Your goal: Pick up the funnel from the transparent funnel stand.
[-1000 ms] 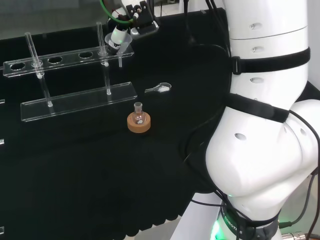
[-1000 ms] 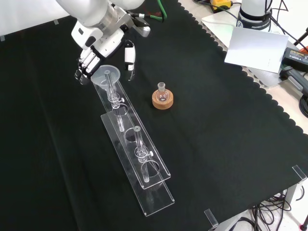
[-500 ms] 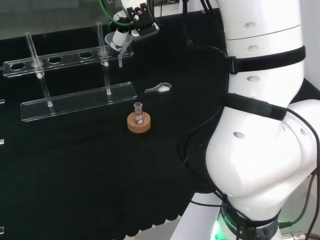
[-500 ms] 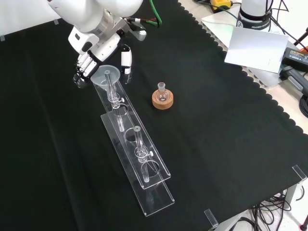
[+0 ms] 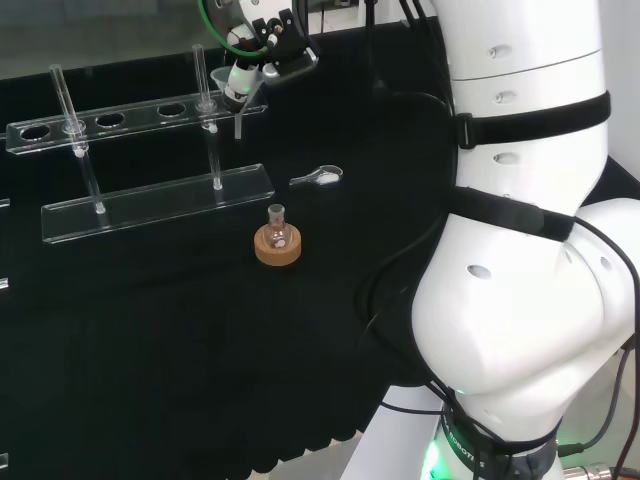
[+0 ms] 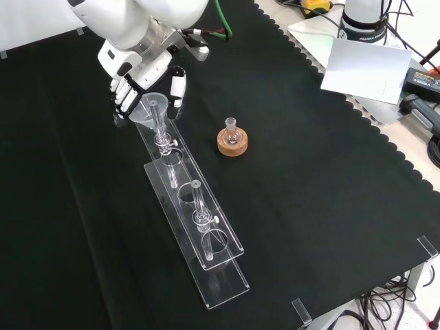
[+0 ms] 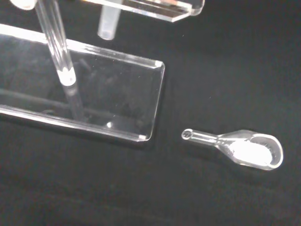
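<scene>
Your funnel stand runs long across the cloth, and the hand has its fingers curled round the funnel seated at the stand's far end; lift straight up so the spout clears its hole

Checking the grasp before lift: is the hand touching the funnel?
Touching. In the front view the hand has fingers curled round the funnel rim with no gap showing; the head view agrees.
</scene>
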Controlling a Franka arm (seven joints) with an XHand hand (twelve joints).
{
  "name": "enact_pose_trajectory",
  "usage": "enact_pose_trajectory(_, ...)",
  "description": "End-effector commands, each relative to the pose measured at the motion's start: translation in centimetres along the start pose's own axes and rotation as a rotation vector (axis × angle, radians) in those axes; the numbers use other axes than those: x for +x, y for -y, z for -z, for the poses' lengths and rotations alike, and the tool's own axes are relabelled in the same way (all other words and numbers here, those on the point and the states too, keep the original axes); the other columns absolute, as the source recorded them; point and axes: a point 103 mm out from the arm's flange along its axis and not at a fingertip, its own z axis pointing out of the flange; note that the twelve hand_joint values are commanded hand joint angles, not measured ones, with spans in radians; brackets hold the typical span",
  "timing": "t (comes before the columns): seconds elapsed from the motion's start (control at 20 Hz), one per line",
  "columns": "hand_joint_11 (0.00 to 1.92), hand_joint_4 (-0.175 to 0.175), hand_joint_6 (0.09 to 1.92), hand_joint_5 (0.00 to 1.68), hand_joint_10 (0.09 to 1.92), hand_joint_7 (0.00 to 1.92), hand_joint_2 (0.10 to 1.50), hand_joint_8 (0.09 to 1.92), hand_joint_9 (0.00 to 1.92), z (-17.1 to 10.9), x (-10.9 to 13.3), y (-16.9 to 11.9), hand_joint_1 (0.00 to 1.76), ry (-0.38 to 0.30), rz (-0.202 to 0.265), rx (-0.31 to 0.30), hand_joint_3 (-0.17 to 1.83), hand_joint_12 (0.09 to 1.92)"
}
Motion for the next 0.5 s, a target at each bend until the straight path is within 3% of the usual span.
enact_pose_trajectory(0.05, 0.38, 0.001, 0.09, 0.35, 0.57, 0.38, 1.04, 0.64, 0.65, 1.2, 0.0, 0.9, 0.72, 0.083, -0.061, -0.154, -0.17, 1.46)
enact_pose_trajectory(0.2, 0.43, -0.001, 0.09, 0.41, 0.54, 0.46, 1.08, 0.64, 0.72, 2.3, 0.1, 1.8, 0.75, 0.116, -0.073, -0.215, -0.17, 1.42)
enact_pose_trajectory(0.5, 0.47, 0.001, 0.09, 0.47, 0.52, 0.51, 1.1, 0.65, 0.78, 4.4, 0.2, 3.8, 0.77, 0.173, -0.074, -0.239, -0.17, 1.39)
